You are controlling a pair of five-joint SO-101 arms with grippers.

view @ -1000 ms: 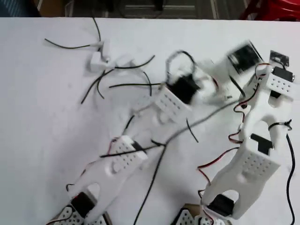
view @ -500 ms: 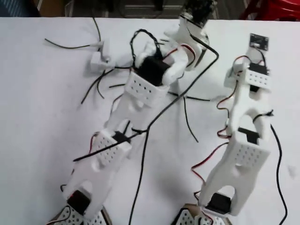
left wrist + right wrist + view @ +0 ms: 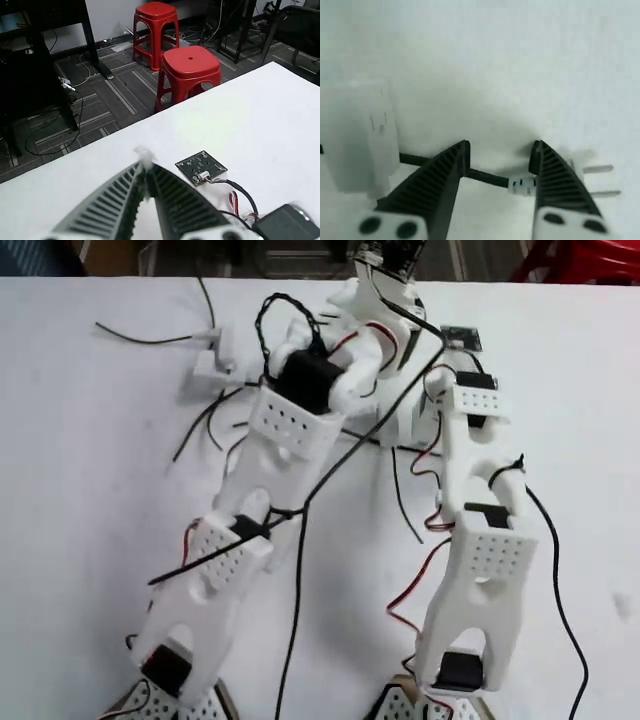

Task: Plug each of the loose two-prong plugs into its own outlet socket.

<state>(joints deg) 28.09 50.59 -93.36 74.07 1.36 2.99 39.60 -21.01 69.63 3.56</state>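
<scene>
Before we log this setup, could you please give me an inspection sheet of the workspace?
Surface: white table.
Job's things: two-prong plug lies flat, unplugged; outlet socket beside it, apart.
Clutter: nothing seen.
Grippers: right gripper open, straddling the plug; left gripper shut, near the table's far edge.
Cables: loose black cords strewn far left; a black cable trails across the left arm.
Surroundings: red stools on the floor beyond the table.

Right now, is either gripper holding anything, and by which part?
Nothing is held. The right gripper is open, straddling the plug at its cord end; the left gripper is shut on nothing visible.
</scene>
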